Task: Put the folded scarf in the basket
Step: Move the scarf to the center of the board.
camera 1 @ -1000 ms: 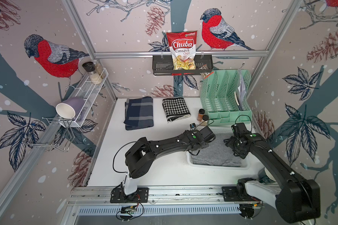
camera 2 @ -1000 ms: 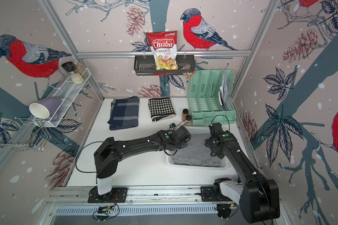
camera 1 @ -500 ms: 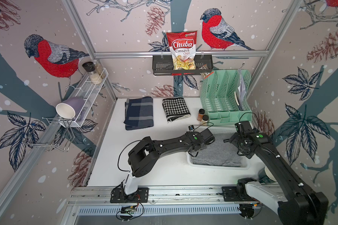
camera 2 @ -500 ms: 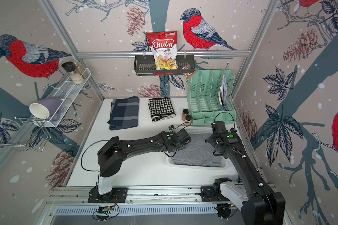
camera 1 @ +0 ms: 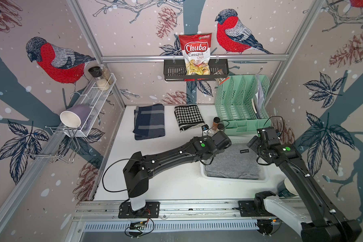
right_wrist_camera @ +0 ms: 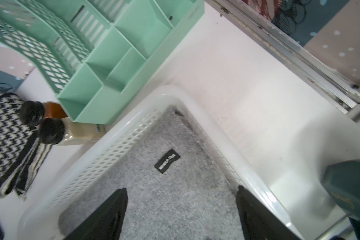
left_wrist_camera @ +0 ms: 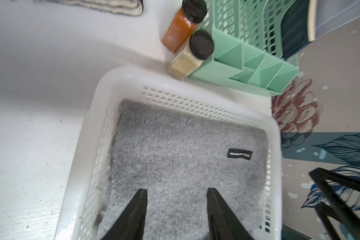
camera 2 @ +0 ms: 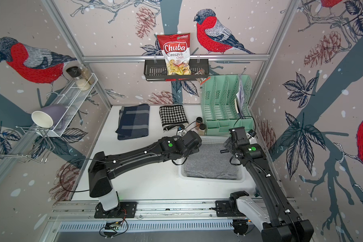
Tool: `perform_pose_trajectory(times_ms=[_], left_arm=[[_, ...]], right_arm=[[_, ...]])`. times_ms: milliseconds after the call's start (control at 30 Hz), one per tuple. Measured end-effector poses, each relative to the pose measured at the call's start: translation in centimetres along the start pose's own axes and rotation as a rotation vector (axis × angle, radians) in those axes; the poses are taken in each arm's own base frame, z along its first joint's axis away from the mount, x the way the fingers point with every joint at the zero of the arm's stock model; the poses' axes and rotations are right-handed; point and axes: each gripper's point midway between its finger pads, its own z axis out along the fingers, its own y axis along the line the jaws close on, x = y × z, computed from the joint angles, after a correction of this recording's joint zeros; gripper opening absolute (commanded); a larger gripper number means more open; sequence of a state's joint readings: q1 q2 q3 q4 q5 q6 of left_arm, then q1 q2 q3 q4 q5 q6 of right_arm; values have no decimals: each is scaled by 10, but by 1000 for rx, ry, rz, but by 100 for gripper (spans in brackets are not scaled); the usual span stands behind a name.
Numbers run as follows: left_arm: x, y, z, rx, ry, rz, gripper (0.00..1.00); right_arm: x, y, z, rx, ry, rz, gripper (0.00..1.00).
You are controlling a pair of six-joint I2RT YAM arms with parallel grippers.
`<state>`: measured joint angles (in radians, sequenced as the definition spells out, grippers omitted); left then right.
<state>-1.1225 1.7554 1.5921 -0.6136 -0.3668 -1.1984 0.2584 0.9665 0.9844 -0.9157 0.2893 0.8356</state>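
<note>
The folded grey scarf (camera 1: 233, 165) (camera 2: 212, 165) lies flat inside the white perforated basket (camera 1: 235, 180) (camera 2: 210, 179) at the right front of the table. In the left wrist view my left gripper (left_wrist_camera: 177, 190) is open over the scarf (left_wrist_camera: 181, 149), near one side wall of the basket (left_wrist_camera: 87, 133). Nothing sits between its fingers. In the right wrist view my right gripper (right_wrist_camera: 181, 188) is open wide above the scarf (right_wrist_camera: 170, 197). One finger is close to the basket's rim (right_wrist_camera: 116, 133). A black label shows on the scarf.
Two spice jars (camera 1: 217, 123) and a mint green organiser (camera 1: 241, 104) stand right behind the basket. A navy plaid cloth (camera 1: 149, 121) and a houndstooth cloth (camera 1: 189, 117) lie at the back. A teal cup (camera 1: 285, 186) sits at the front right.
The right arm's wrist has drifted toward the far right end of the basket. The left arm has risen. The scarf stays in the basket.
</note>
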Motion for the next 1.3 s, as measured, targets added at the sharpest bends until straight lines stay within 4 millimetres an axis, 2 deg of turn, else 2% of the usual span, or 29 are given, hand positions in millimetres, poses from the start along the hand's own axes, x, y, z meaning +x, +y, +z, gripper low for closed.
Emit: perform_pose_trajectory(times_ms=[167,267,367,500,633,733,900,1167,1300], left_arm=[[-33,3,-26,27,-70,-25,62],[-61,30,-34,-5,-114,-59,62],[-91,74,-41,-65,-156,-103,62],[-134,149,-52,-152,-227,-201,62],[-164,227,-62,-250,-269,-306,57],[-188,276,-70,-312,-323,-368,54],[-202,356,-58,-434,-318,-472,53],[-223,433,-20,-539,-272,-570,51],[-234,458,4,-565,-240,-577,49]], right_arm=[[5,39,-10,-117,-11,-117,83],[15,68,-18,-196,-5,-187,82],[23,94,-27,-259,-6,-243,82],[34,124,-33,-327,-4,-308,81],[43,144,-33,-369,5,-342,80],[48,152,-32,-390,15,-360,80],[53,163,-30,-424,29,-364,80],[59,169,-24,-451,49,-383,81],[59,165,-18,-446,59,-376,81]])
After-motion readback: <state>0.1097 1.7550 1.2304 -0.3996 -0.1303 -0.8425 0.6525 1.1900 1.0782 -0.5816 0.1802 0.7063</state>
